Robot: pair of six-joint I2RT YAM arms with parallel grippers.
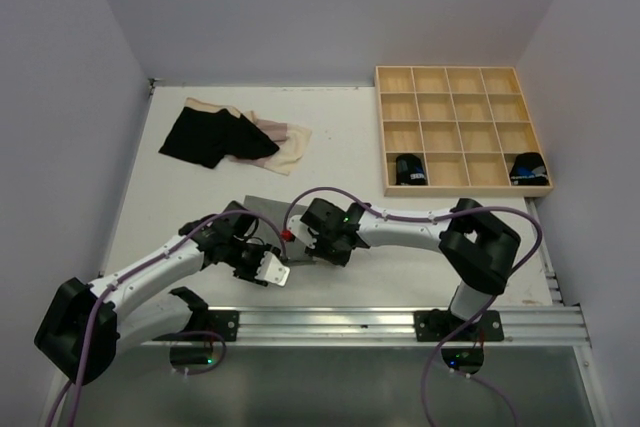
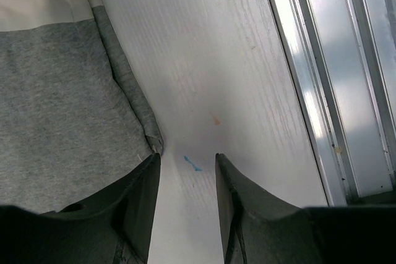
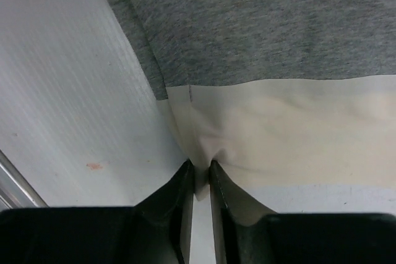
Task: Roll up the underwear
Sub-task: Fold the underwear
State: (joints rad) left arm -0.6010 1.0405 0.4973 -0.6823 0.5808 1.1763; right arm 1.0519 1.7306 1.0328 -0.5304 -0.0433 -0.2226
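Note:
The grey underwear (image 3: 260,23) with a cream waistband (image 3: 278,122) lies flat on the white table near the front edge, mostly hidden under both arms in the top view (image 1: 266,209). My right gripper (image 3: 201,168) is shut on a corner of its cream waistband, and the cloth puckers between the tips. My left gripper (image 2: 185,165) is open over bare table. Its left fingertip (image 2: 151,171) sits at the grey underwear's (image 2: 55,103) hemmed corner, with nothing between the fingers. A black pair (image 1: 215,137) rests on a pale beige pair (image 1: 285,142) at the back left.
A light wooden tray (image 1: 460,77) of square compartments stands at the back right, with a dark roll (image 1: 408,169) and another dark roll (image 1: 527,169) in its front row. The metal rail (image 2: 346,91) runs along the table's near edge, close to the left gripper.

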